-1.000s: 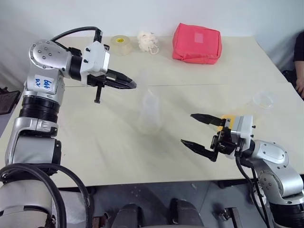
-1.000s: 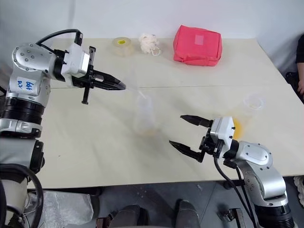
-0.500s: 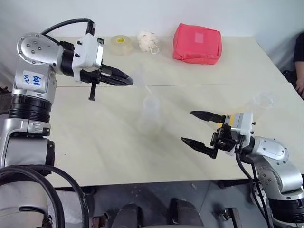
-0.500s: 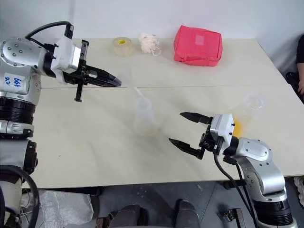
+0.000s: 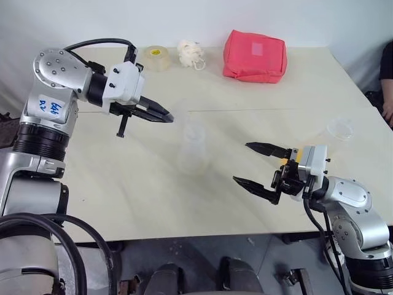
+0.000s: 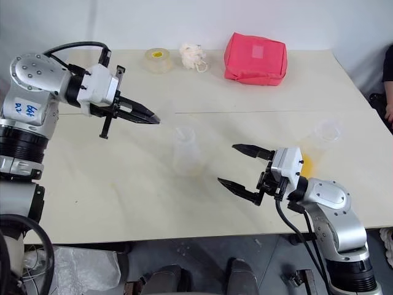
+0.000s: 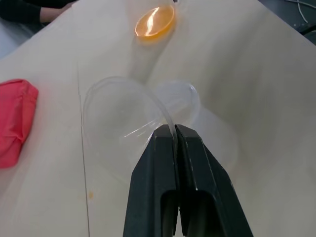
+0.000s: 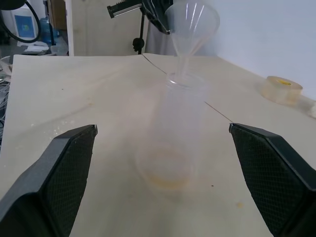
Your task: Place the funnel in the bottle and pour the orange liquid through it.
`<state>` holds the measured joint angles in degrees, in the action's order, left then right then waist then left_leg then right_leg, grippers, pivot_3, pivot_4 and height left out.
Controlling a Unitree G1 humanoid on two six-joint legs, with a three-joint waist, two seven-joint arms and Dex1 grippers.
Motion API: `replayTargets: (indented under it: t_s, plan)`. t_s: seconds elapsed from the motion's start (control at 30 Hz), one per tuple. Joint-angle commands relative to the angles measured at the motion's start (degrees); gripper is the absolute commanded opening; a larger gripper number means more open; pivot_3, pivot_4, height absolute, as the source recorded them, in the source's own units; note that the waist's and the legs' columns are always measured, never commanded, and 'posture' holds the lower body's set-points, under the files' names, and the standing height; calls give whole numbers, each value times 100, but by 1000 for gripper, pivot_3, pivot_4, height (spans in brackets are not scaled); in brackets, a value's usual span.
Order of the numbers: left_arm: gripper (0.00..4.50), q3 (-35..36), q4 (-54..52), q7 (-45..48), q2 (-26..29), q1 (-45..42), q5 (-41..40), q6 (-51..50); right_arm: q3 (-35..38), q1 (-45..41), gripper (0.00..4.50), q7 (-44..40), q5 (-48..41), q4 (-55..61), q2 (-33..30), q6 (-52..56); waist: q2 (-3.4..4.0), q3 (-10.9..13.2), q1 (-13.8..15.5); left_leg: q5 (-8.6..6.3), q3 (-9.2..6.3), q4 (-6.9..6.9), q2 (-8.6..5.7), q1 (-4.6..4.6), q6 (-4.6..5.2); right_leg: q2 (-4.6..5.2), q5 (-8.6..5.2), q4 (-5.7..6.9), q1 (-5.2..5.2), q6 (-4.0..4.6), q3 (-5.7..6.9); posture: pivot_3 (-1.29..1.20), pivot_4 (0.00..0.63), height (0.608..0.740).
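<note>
My left gripper (image 5: 170, 116) is shut on the rim of the clear funnel (image 8: 192, 22), pointing down toward the right. The funnel hangs over the bottle (image 5: 193, 147), a clear flask standing mid-table. Its thin stem reaches the bottle's mouth (image 8: 182, 78); I cannot tell whether it is inside. The bottle's base shows a faint orange trace. The orange liquid (image 7: 154, 22) pools in a second clear flask (image 5: 338, 131) at the right, just behind my right arm. My right gripper (image 5: 242, 163) is open, low over the table right of the bottle, with nothing between its fingers.
At the table's far side lie a red pouch (image 5: 255, 55), a roll of clear tape (image 5: 156, 56) and a white fluffy ball (image 5: 190, 52). A person's dark sleeve (image 5: 387, 67) shows at the right edge. A seam runs across the tabletop behind the bottle.
My left gripper has tipped a little further down with the funnel over the bottle. My right gripper has stayed still and open.
</note>
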<state>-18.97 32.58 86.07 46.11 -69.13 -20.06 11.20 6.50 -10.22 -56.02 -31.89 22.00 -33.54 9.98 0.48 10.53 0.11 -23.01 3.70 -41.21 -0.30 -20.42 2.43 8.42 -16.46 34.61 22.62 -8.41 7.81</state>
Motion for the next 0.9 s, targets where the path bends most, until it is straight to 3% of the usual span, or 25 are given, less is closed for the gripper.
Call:
replayTargets:
  t_s: [0.03,0.37,0.5,0.87,0.9]
  plan:
    - [35,-145,121,643,88,-264,-24,319,30,46,4500,41,-23,103,34,-118,0,0,4,0,0,0,0,0,0,0,0,0,0,0,0,0,150,740]
    - [35,-614,491,643,-113,-742,-100,733,24,164,4500,92,18,180,93,-154,0,0,-2,0,2,0,-1,-1,0,0,0,0,1,0,0,0,150,740]
    - [944,-768,456,643,-90,-833,-192,635,36,236,4500,114,18,236,88,-171,0,0,2,0,2,0,-1,-1,1,0,0,0,0,0,0,0,150,740]
    - [4479,-883,308,643,-37,-907,-445,429,45,296,4500,163,25,254,61,-259,0,0,6,0,1,-1,0,-1,1,0,0,0,0,0,-1,0,150,740]
    - [4479,-865,279,643,-36,-888,-476,402,48,289,4500,159,30,246,56,-268,0,0,6,0,1,-1,0,-1,1,0,0,0,0,0,-1,0,150,740]
